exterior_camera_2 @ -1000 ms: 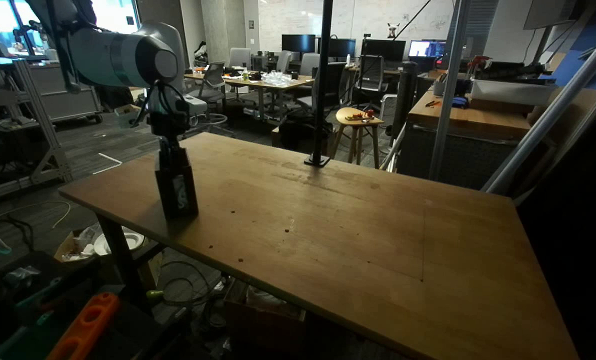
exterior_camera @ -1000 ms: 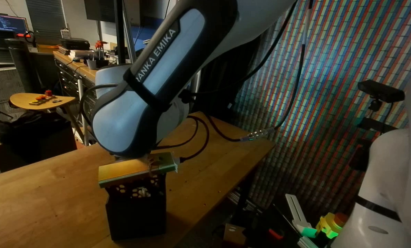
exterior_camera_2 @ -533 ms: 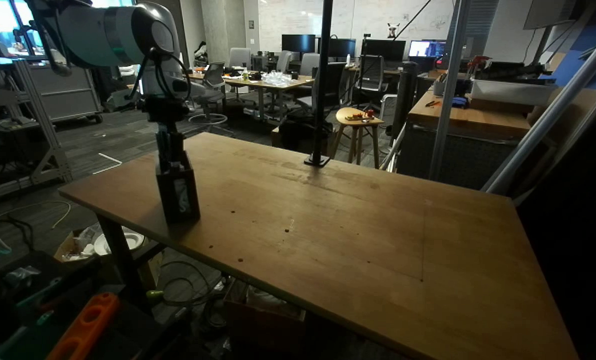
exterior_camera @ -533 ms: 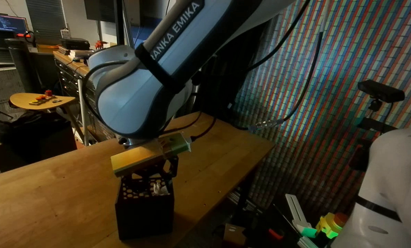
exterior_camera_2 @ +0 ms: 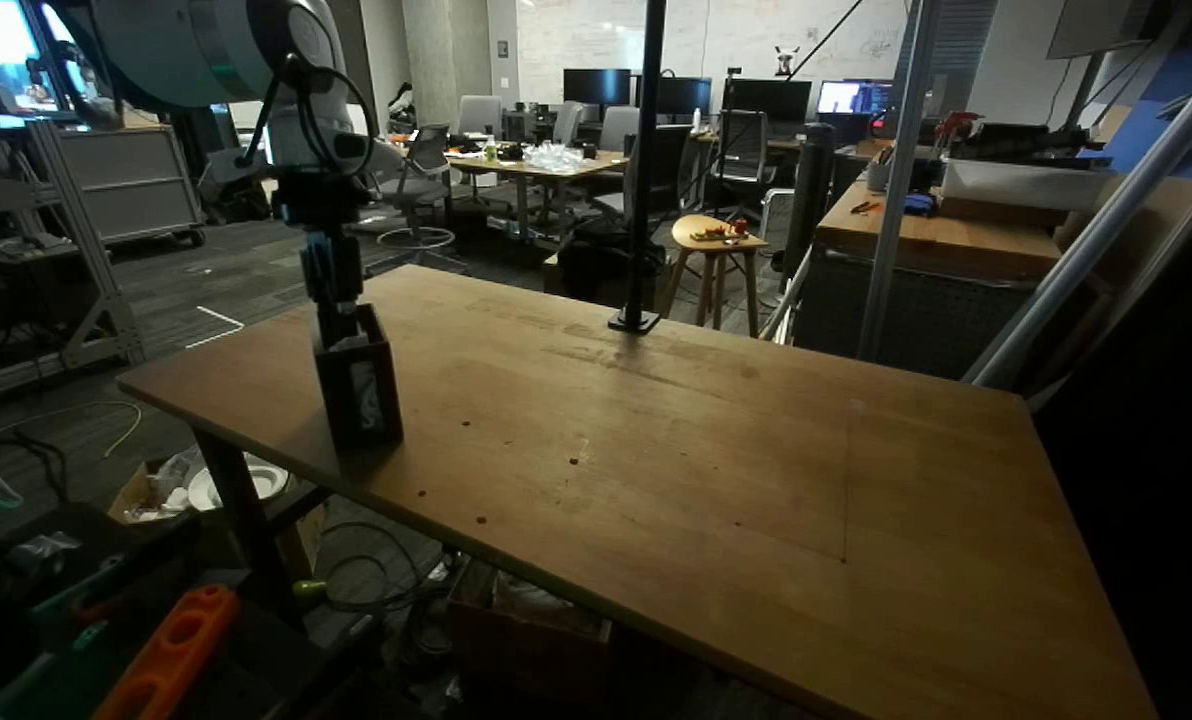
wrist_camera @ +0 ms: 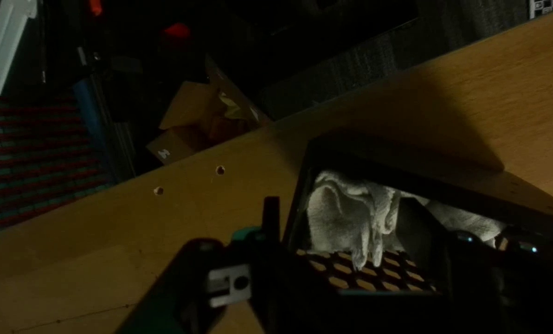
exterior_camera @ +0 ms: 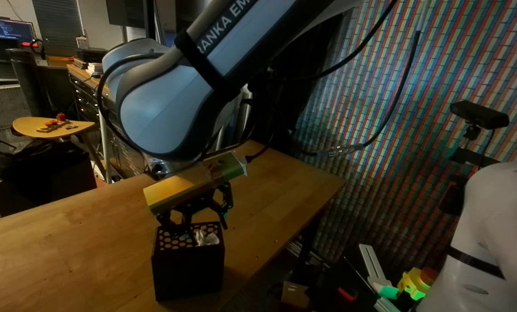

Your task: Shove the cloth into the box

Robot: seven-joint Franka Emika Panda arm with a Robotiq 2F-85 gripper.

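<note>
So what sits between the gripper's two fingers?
In the wrist view: an end wall of the box, part of the bunched cloth inside it, and some of the box's perforated side.

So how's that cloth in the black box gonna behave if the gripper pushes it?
The cloth is probably floppy, given its loose folds. Its fuzzy-looking surface suggests it won't be very slippery. Bunched inside the box, it may crumple rather than roll.
</note>
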